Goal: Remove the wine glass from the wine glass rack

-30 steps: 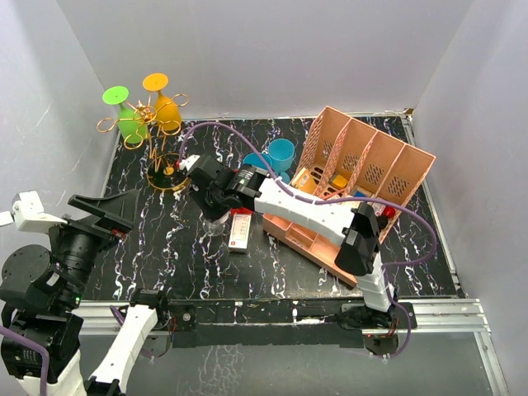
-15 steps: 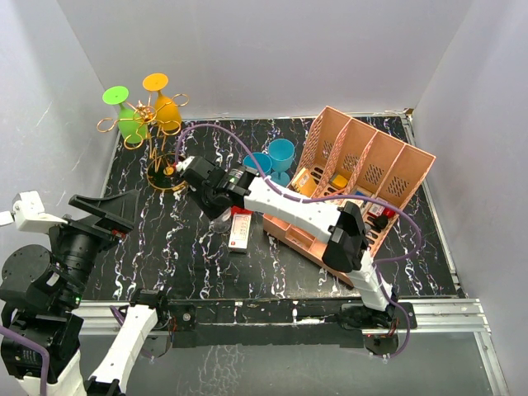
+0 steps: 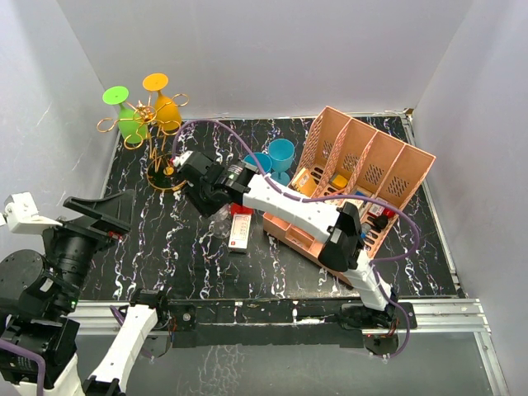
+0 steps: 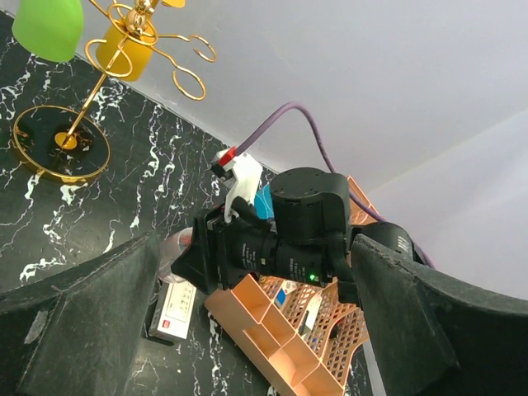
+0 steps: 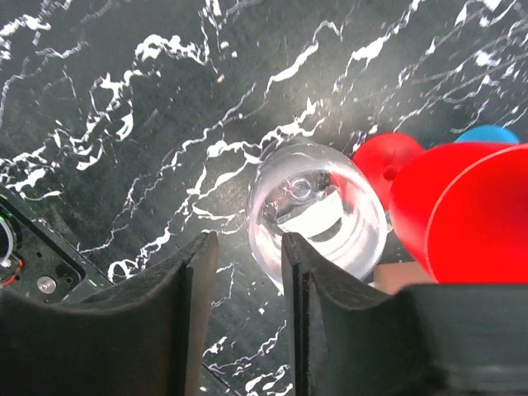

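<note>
The gold wire wine glass rack (image 3: 153, 124) stands at the far left, its round base (image 3: 167, 178) on the black marbled table. A green wine glass (image 3: 128, 120) and an orange wine glass (image 3: 167, 107) hang upside down from its loops; both show in the left wrist view, green (image 4: 49, 29) and orange (image 4: 124, 54). My right gripper (image 3: 205, 196) hovers just right of the rack's base, open and empty (image 5: 247, 272). A clear wine glass (image 5: 318, 214) stands on the table just past its fingertips. My left gripper (image 4: 256, 330) is wide open and empty at the near left.
A red glass (image 5: 462, 214) stands right of the clear one. A white box (image 3: 240, 231) lies near it. Two blue glasses (image 3: 276, 155) stand beside the pink slotted organizer (image 3: 355, 190) at the right. Grey walls close in the left, back and right sides.
My right gripper has shifted a little left and back, toward the rack's base, leaving the clear glass standing on the table. My left arm has barely moved.
</note>
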Controlling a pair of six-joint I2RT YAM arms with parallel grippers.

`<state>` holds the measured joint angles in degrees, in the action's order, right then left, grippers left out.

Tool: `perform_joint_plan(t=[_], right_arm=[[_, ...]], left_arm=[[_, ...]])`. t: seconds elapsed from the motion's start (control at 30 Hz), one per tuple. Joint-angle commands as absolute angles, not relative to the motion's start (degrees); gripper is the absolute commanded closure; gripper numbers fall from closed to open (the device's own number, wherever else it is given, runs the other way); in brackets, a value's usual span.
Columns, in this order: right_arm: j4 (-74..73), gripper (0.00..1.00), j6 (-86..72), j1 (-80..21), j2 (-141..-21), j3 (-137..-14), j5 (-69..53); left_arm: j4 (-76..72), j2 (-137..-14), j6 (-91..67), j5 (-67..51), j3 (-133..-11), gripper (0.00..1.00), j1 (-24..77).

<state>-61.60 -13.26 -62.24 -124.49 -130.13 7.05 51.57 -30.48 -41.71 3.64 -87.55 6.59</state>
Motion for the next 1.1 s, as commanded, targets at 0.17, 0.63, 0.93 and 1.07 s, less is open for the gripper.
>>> perform_joint_plan(t=[0.17, 0.63, 0.93, 1.07], right_arm=[[-61.1, 0.34, -12.9, -62.2, -118.1, -137.2, 7.5], [-43.6, 0.01, -17.0, -62.1, -78.8, -87.7, 12.0], [-40.7, 0.01, -14.5, -61.9, -63.0, -76.2, 18.2], [-40.5, 0.01, -13.4, -61.8, -59.4, -73.7, 20.3]], left_arm=[[52.0, -33.3, -40.6, 3.0, -89.4, 0.03, 6.4], [51.3, -38.0, -40.7, 0.8, -86.7, 0.03, 6.4], [47.4, -51.3, -37.9, 3.5, -91.3, 0.03, 6.4], [44.9, -58.1, -36.3, 6.8, -94.8, 0.03, 6.4]])
